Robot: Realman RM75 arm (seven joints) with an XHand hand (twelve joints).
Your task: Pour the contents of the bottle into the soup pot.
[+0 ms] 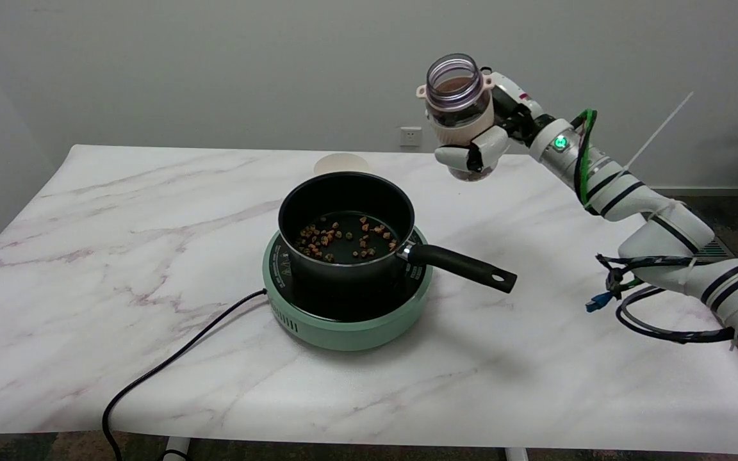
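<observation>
The bottle [457, 102] is held in the air by the right hand [485, 137], whose fingers [471, 153] are wrapped around its lower half from the right and below. The bottle is kept nearly upright, tipped slightly, with its open mouth facing up. It is clear with a pale band around the middle, and brown contents can be seen through the glass. The hand and bottle are raised well above the table [119, 211], up and to the right of the soup pot [345, 224] and well apart from it.

The soup pot is set on a round green hotplate [343, 320] near the middle of the table. Small brownish pieces [337, 238] are scattered across the bottom of the pot. Its black handle [465, 267] is pointed toward the right and slightly toward the near edge. A black cord [170, 365] is led from the hotplate's left side over the near-left edge of the table. A pale round lid-like object [341, 164] is partly seen just behind the pot. A wall socket [410, 136] is seen on the wall behind.
</observation>
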